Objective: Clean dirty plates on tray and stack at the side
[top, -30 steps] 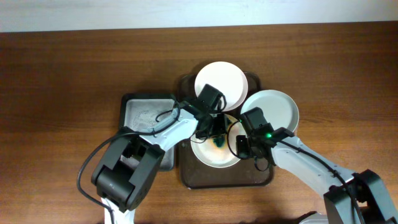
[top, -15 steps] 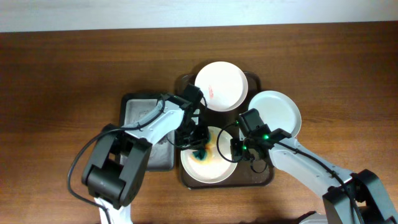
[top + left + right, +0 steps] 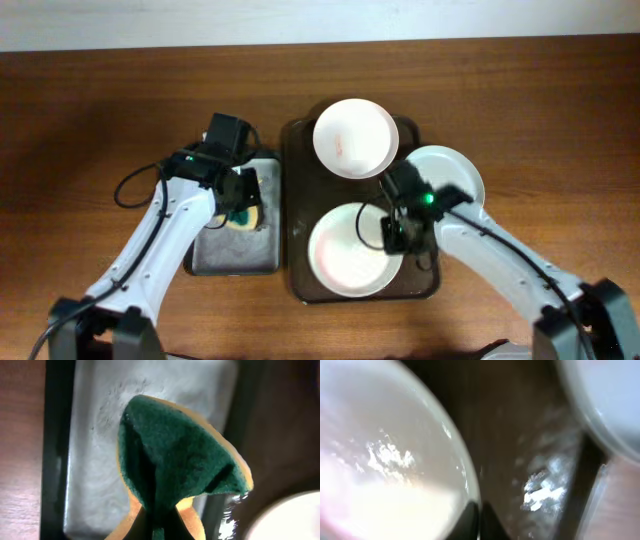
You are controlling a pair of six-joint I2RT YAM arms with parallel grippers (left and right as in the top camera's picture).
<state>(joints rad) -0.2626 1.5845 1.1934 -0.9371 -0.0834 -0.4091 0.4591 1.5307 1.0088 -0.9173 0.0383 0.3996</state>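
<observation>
The dark brown tray (image 3: 298, 180) holds a white plate (image 3: 355, 138) with a faint red smear at the back and a white plate (image 3: 345, 262) at the front. A pale mint plate (image 3: 448, 175) lies at the tray's right edge. My right gripper (image 3: 395, 235) is shut on the front plate's right rim; the right wrist view shows the jaws (image 3: 477, 520) pinching that rim (image 3: 385, 470). My left gripper (image 3: 240, 195) is shut on a green and yellow sponge (image 3: 175, 465), held over the small grey-lined tray (image 3: 95, 460).
The small black grey-lined tray (image 3: 215, 245) sits left of the brown tray, touching it. Bare wooden table (image 3: 100, 120) lies to the far left, far right and back. The mint plate also shows in the right wrist view (image 3: 610, 395).
My left gripper has carried the sponge off the front plate and left, over the small grey-lined tray. The front plate has slid slightly right. The right gripper stays on its rim.
</observation>
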